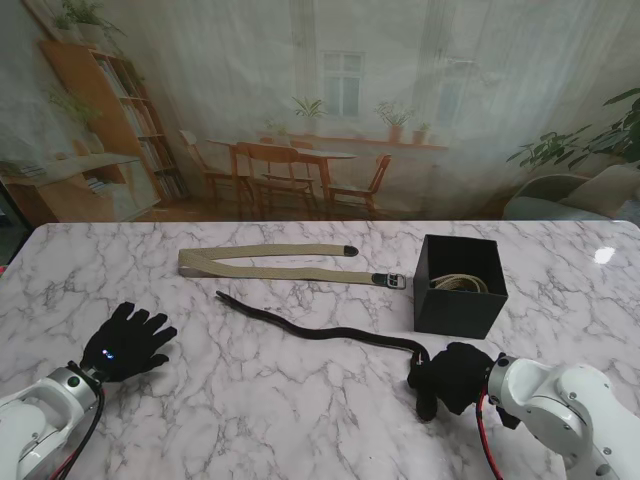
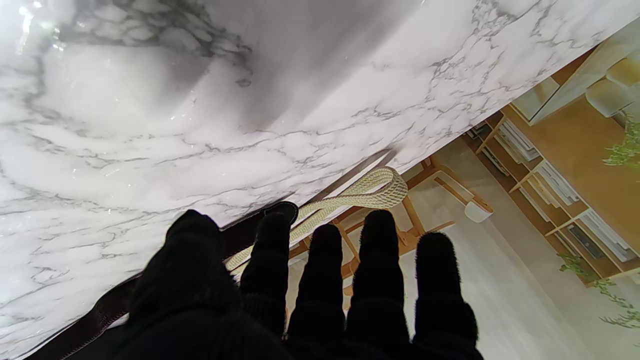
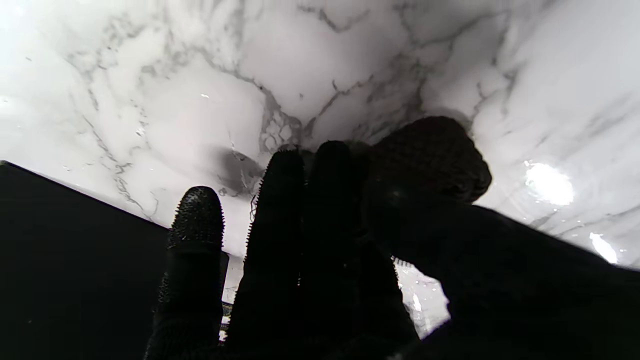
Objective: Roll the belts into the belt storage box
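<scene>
Black box [image 1: 460, 290] already holds one rolled belt. You still have two flat on the worktop [image 1: 300, 420]: beige belt [image 1: 270, 262], dark belt [image 1: 320, 332]. Right hand [image 1: 452, 378] grips the dark belt's end; left hand [image 1: 128, 342] rests spread, holding nothing.

Table top [image 1: 300, 420]: glossy white marble pattern, glare spots noted. Beige belt [image 1: 270, 262]: woven cloth, rough, with metal buckle [image 1: 396, 281]. Dark belt [image 1: 320, 332]: smooth, leather-like, stitched edges seen. Storage box [image 1: 458, 300]: matt black. Both hands [image 1: 128, 340] [image 1: 455, 377]: black knit gloves, nubbed.

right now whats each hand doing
left hand: open, holding nothing.
right hand: at the end of the dark belt; grip cannot be told.
</scene>
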Robot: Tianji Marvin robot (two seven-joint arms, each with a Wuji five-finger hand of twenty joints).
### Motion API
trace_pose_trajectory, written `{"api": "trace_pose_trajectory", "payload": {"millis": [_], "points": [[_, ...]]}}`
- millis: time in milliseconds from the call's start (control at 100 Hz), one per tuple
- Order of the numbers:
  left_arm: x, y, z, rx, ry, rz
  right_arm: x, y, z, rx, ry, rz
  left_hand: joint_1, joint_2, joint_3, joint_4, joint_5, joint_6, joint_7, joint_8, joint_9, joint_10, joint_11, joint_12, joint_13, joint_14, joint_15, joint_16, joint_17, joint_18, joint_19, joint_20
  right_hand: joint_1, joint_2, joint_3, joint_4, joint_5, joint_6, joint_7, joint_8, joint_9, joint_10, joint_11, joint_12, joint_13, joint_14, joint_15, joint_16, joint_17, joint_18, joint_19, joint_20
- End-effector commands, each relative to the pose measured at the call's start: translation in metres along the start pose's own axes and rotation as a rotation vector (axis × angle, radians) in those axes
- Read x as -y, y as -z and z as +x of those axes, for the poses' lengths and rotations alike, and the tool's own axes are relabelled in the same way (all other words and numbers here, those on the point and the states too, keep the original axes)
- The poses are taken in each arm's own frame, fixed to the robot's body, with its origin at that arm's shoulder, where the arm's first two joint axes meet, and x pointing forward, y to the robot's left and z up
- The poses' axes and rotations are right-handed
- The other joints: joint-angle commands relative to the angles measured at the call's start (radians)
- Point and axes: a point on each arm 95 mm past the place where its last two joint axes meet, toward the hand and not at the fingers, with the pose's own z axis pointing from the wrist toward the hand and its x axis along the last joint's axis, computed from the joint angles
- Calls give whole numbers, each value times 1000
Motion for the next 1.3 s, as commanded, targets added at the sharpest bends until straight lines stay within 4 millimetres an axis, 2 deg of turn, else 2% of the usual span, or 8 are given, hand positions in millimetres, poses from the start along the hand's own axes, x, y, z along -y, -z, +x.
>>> {"api": "trace_pose_trajectory", "payload": {"millis": [0, 220, 290, 450, 680, 960, 1110, 1290], "points": [[-2, 1, 1, -1, 1, -14, 5, 1, 0, 11, -6, 43, 0, 42, -12, -13, -22, 32, -14, 3, -44, 29, -2, -8, -14, 17, 17, 12, -15, 37, -7, 7, -4, 20, 94, 36, -16, 70, 22, 21, -47, -94, -64, -32, -33, -72, -71, -46, -20, -14, -11, -9], [-3, 1, 1, 1, 0, -11, 7, -1, -2, 27, 43, 38, 4, 44, -12, -13, -22, 33, -14, 4, -43, 29, -1, -7, -12, 18, 17, 12, -14, 37, -7, 8, 99, 16, 7, -16, 86, -40, 114, 66, 38, -162, -63, -82, 15, -116, -25, -58, 11, -35, 18, -9], [-3, 1, 1, 2, 0, -11, 9, -3, -2, 25, 38, 40, 4, 44, -12, -14, -21, 34, -14, 4, -43, 30, -1, -7, -13, 18, 17, 12, -14, 38, -7, 9, 106, 32, -104, -133, 147, -102, 167, 90, 69, -113, -74, -56, 43, -77, 0, -43, 8, -7, 23, -12], [-3, 2, 1, 2, 1, -14, 13, -8, 0, 27, 28, 43, 2, 45, -13, -14, -23, 32, -15, 5, -44, 28, -1, -7, -14, 16, 17, 13, -15, 36, -7, 9, 118, 81, -237, -178, 228, -303, 393, 7, 27, 24, -34, 59, 82, 48, 43, 44, -4, 93, 14, 8], [-4, 2, 1, 3, 1, -15, 15, -10, 1, 36, 40, 8, 6, 46, -12, -14, -22, 32, -14, 5, -45, 29, -1, -7, -13, 18, 17, 13, -14, 36, -7, 10, 321, 239, -285, -160, 360, -341, 331, 140, 44, -19, -13, 103, 134, 34, 71, 99, 37, 102, 31, 40], [-4, 2, 2, 2, 4, -13, 15, -12, 1, 21, 40, -34, 9, 49, -13, -14, -22, 33, -14, 6, -45, 29, 0, -7, -13, 17, 17, 13, -13, 37, -7, 10, 18, 0, -368, -203, 289, -358, 491, -56, 161, -27, 5, 103, 214, 29, 125, 122, 59, 96, 67, 38], [-4, 3, 2, 3, 6, -14, 16, -13, 2, 20, 27, -66, 1, 52, -16, -16, -25, 32, -15, 5, -48, 30, -1, -7, -14, 19, 17, 13, -15, 37, -8, 10, -31, 33, -410, -220, 374, -474, 530, -4, 48, 40, 1, 94, 148, 79, 99, 124, 32, 159, 50, 41], [-4, 3, 3, 3, 10, -14, 16, -12, 5, 16, -24, -27, -1, 54, -15, -16, -23, 32, -14, 5, -49, 31, -3, -8, -15, 18, 16, 13, -16, 38, -10, 10, -37, 45, -449, -221, 394, -496, 519, 24, -511, 188, 8, 48, -119, 130, -25, 59, -5, 221, -2, 58]]}}
